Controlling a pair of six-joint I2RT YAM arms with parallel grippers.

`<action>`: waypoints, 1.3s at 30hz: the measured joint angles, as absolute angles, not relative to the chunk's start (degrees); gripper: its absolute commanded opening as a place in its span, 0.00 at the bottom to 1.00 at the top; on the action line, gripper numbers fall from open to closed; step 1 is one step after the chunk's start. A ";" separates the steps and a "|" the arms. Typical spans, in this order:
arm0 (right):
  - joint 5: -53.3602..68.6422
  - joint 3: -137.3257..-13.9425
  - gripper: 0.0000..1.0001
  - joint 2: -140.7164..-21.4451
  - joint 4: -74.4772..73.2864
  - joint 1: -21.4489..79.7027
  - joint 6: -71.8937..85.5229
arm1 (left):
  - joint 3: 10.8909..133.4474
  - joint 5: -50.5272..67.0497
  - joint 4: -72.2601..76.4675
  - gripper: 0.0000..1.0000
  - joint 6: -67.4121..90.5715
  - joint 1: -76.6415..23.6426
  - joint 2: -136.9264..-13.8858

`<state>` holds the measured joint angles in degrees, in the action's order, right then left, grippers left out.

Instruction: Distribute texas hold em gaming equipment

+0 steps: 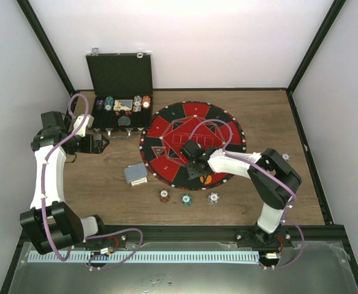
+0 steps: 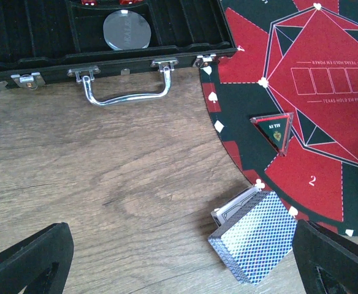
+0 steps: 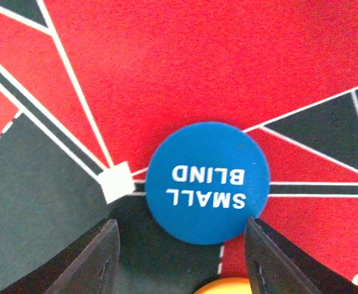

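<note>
My right hand [image 3: 180, 220] stands apart, flanking the blue button [image 3: 208, 182]; closing off-centre may skid it across the mat [image 3: 167, 61] into the orange button [image 3: 225, 286].

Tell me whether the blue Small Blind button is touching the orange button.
Apart. The right wrist view shows a strip of dark mat between the blue button and the orange button, whose top edge shows at the frame's bottom.

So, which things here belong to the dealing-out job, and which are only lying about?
For the job: blue SMALL BLIND button; orange button; brown-red chip; teal chip; white chip; deck of playing cards.
Also for the job, not just lying about: black case; round mat.
</note>
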<state>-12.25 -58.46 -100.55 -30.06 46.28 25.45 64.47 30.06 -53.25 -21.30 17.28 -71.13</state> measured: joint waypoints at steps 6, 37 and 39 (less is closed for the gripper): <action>-12.19 -60.27 0.47 -102.28 -29.15 43.29 23.33 | 64.47 30.11 -53.25 1.00 -21.30 17.28 -71.16; -9.02 -114.98 0.51 -139.76 -31.90 27.53 13.50 | 64.47 29.61 -54.35 1.00 -23.29 17.28 -73.08; -8.97 -116.44 0.59 -140.49 -32.75 27.55 13.61 | 64.47 29.61 -54.63 1.00 -23.40 17.28 -73.08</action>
